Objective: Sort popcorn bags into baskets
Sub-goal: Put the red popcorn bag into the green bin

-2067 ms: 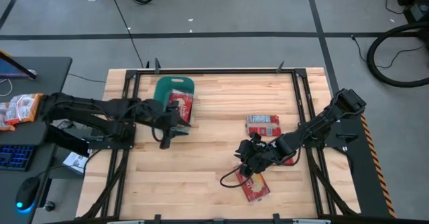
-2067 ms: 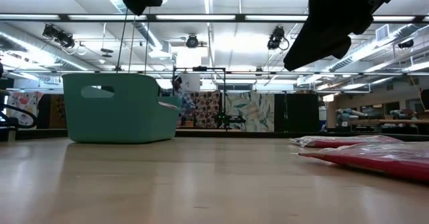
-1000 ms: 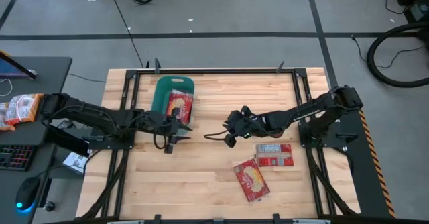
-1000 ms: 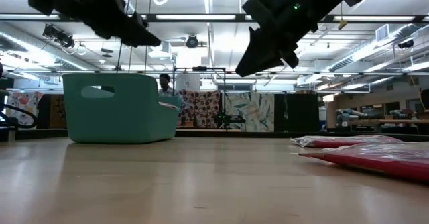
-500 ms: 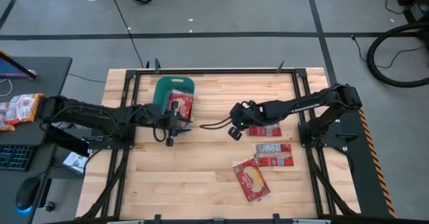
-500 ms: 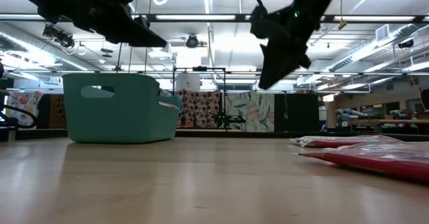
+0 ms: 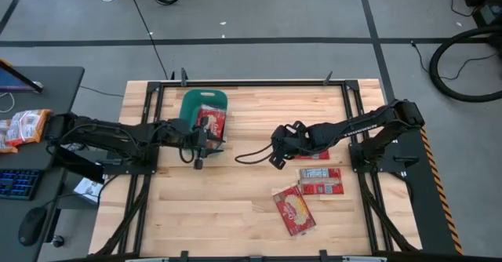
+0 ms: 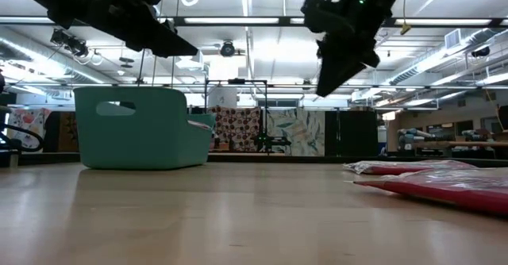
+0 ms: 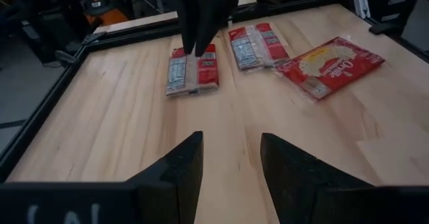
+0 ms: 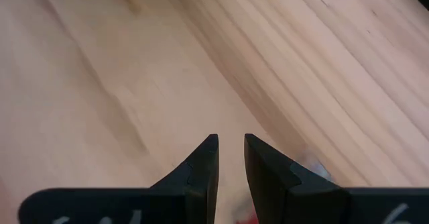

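The teal basket stands at the table's far left, and one red popcorn bag lies inside it. Three more popcorn bags lie flat on the right half: one partly under the right arm, one nearer, and one nearest. My left gripper hovers open just near of the basket, facing the bags. My right gripper hangs over bare wood at the table's middle, its fingers a narrow gap apart and empty.
A black frame rail runs around the table top. A thin black cable loops beside the right gripper. A side desk on the left carries paler snack packets and a keyboard. Bare wood lies between the basket and the bags.
The right gripper has stayed above the table's middle and has swung its fingers from slanting toward the left to pointing more steeply down, shifting toward the far edge. The bags and the basket have not moved.
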`<state>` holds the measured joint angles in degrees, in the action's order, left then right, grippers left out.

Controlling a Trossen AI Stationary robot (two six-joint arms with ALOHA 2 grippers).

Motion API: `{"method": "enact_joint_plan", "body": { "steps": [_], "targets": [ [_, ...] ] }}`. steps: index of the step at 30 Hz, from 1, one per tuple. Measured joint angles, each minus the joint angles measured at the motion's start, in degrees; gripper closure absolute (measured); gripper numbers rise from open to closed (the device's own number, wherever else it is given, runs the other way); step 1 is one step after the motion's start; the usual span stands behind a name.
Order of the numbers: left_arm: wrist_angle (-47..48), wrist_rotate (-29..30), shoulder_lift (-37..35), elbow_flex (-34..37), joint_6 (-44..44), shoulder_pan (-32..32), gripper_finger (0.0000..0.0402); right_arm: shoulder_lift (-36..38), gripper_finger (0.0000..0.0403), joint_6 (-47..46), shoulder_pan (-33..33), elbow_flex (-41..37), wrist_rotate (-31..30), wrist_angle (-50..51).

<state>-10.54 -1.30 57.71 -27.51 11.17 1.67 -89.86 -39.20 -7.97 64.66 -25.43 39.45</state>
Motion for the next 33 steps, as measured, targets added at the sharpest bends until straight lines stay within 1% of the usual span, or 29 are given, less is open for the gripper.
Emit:
{"method": "enact_joint_plan", "body": {
  "steps": [5, 8, 13, 19, 25, 27, 31, 33],
  "targets": [
    [0.1, 0.0, 0.0, 0.0, -0.3, 0.0, 0.0246, 0.0, 0.0325, -2.6, 0.6, 0.0, 2.0, 9.2],
    [0.1, 0.0, 0.0, 0.0, -0.4, 0.0, 0.0246, 0.0, 0.0318, -4.4, 0.6, 0.0, 2.6, 13.2],
    [-0.2, 0.0, 0.0, 0.9, -1.2, 0.0, 0.0246, 0.0, 0.0285, -4.8, 0.7, -0.1, 1.1, 14.6],
    [-0.4, 0.0, 0.0, 0.9, -2.0, 0.0, 0.0246, 0.0, 0.0239, -7.7, 0.7, -2.9, 0.6, 14.7],
    [-0.2, 0.0, 0.0, 0.9, -2.7, 0.0, 0.0246, 0.0, 0.022, -10.4, 0.7, -5.4, 1.5, 18.2],
    [0.0, 0.0, 0.0, 0.9, -3.0, 0.0, 0.0246, 0.0, 0.0219, -10.4, 1.0, -5.4, 3.2, 19.4],
    [0.2, 0.0, 0.0, 0.9, -3.0, 0.0, 0.0246, 0.0, 0.022, -10.4, 2.3, -5.4, 9.0, 22.3],
    [0.2, 0.0, 0.0, 0.9, -2.7, 0.0, 0.0246, 0.0, 0.0219, -10.4, 2.9, -5.4, 10.8, 23.8]
  ]
}}
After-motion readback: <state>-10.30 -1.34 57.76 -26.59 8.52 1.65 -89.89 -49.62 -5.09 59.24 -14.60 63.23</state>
